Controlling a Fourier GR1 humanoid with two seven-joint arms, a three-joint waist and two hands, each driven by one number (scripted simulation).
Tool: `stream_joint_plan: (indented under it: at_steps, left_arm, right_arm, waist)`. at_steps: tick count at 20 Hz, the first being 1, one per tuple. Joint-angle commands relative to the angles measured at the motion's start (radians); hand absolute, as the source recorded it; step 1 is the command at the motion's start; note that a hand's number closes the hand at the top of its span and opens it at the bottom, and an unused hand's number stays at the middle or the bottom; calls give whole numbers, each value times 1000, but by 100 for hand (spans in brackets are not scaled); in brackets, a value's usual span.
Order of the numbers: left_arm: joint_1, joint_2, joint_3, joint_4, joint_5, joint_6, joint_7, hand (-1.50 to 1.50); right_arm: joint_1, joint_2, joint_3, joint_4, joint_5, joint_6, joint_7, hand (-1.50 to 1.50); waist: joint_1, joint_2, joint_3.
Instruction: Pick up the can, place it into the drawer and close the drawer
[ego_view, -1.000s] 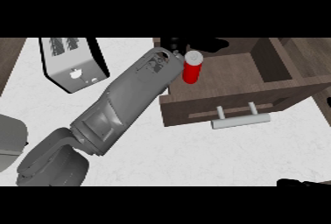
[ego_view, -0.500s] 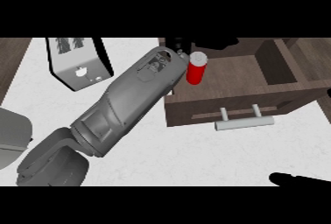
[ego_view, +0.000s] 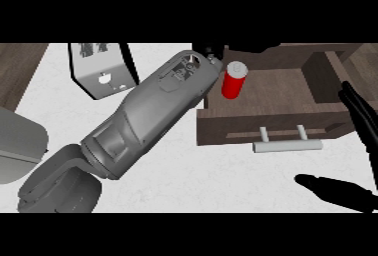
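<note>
Red can (ego_view: 233, 86) stands in the drawer (ego_view: 295, 95), and since my left hand (ego_view: 210, 50) isn't gripping it, withdrawing should leave it upright.

You see a grey left forearm (ego_view: 148, 120), its shell built from smooth, rounded panels. The right hand (ego_view: 334, 188) has slender black fingers (ego_view: 358, 112).

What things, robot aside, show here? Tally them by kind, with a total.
Red can: 1
Open drawer: 1
Toaster: 1
Grey appliance: 1
Total: 4
</note>
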Motion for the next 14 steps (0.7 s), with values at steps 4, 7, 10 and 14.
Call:
stream_joint_plan:
  at_steps: [4,7,10,14]
  left_arm:
    - [14,2,13,-19,-20,-19,30,-150]
    - [-23,10,19,-35,-32,-5,69,-150]
    - [73,64,14,-107,-50,-13,63,-150]
    - [72,180,18,-181,-71,-72,162,-150]
  right_arm:
    - [-26,-3,141,129,287,-71,14,-150]
    - [-131,-13,128,280,355,-86,34,-150]
    - [-103,46,170,392,440,-221,-1,-150]
    - [-150,62,102,503,406,-307,-47,-150]
  waist:
    - [45,-14,-1]
    - [59,-14,-1]
    - [75,-19,-1]
    - [74,-21,0]
